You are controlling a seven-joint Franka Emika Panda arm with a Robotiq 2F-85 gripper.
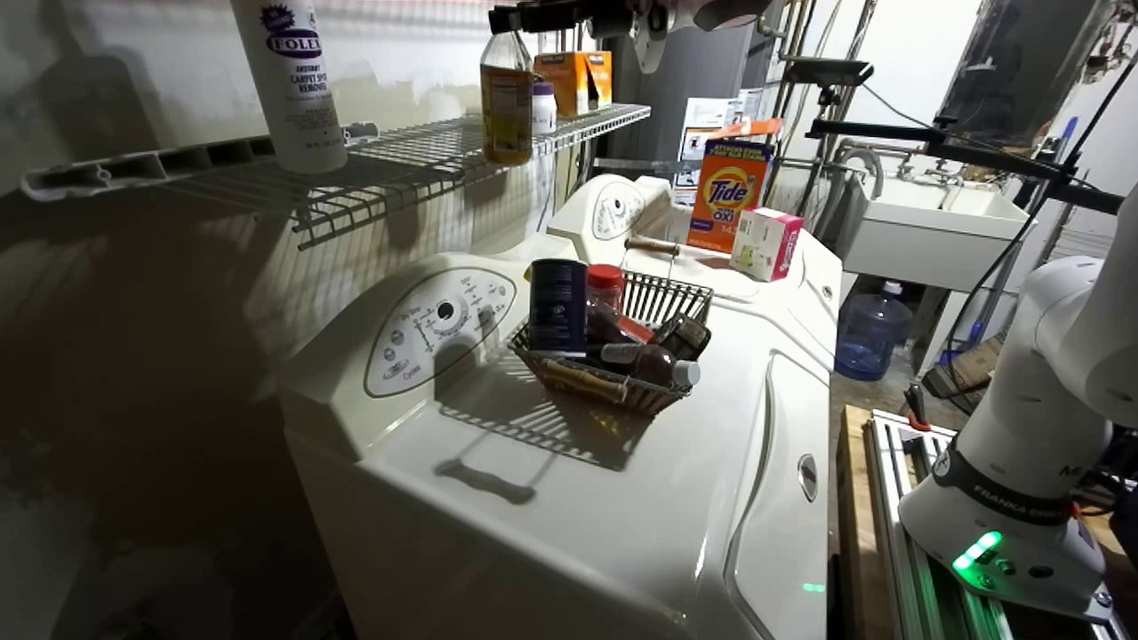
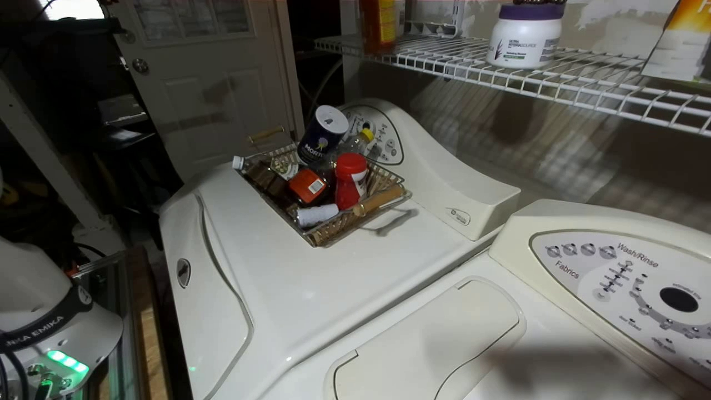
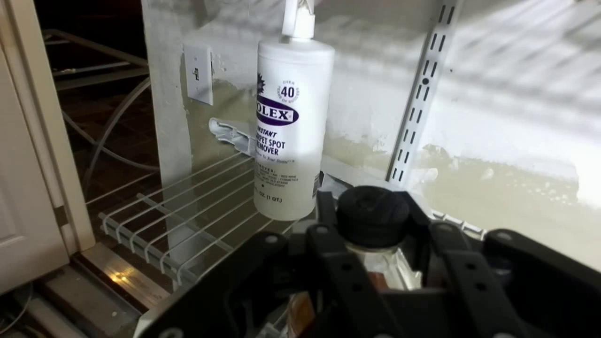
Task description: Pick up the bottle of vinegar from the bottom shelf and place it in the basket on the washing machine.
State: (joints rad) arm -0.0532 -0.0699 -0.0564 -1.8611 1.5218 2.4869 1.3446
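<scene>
The bottle of vinegar [image 1: 508, 98], amber with a black cap, is upright at the front edge of the white wire bottom shelf [image 1: 391, 182]. My gripper [image 1: 538, 16] reaches its cap from the side. In the wrist view my gripper [image 3: 368, 206] has a finger against each side of the cap [image 3: 373, 220]; the lower bottle is mostly hidden. The bottle's lower part [image 2: 379, 25] shows in an exterior view. I cannot tell whether its base touches the shelf [image 2: 600, 83]. The dark wire basket [image 1: 671, 295] sits on the white washing machine [image 1: 569, 507], below the shelf.
A white Folex bottle [image 3: 293, 126] stands on the shelf beside my gripper. A white tub with purple lid [image 2: 525, 41] and an orange box [image 1: 569, 84] stand further along. The basket holds a dark blue canister [image 1: 557, 307] and several bottles. A Tide box [image 1: 727, 196] stands behind.
</scene>
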